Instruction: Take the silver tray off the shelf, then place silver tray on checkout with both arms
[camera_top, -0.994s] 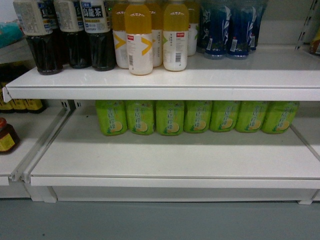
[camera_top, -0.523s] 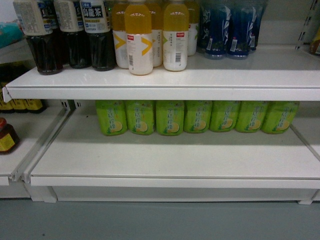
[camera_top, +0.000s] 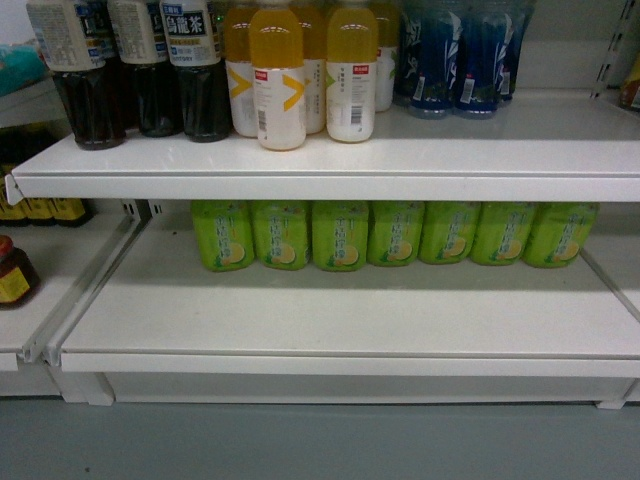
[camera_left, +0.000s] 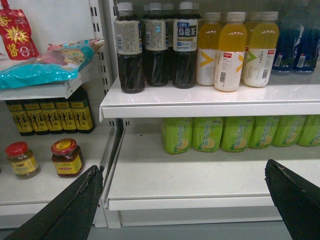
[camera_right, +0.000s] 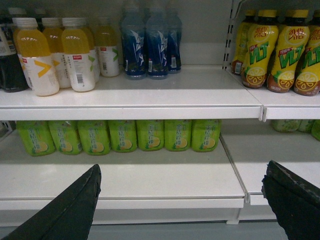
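White metal shelf (camera_top: 340, 320) unchanged from a second ago, smooth boards holding green bottles (camera_top: 395, 233). No tray visible. Left gripper (camera_left: 185, 200) and right gripper (camera_right: 182, 197) fingers spread apart.

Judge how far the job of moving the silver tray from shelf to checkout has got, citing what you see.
Done: nothing visible. No silver tray shows in any view; the shelf holds green bottles at its back. In hand: the left gripper and right gripper face the shelf, open and empty. Left: finding and lifting the tray, then placing it on the checkout, which is out of view.
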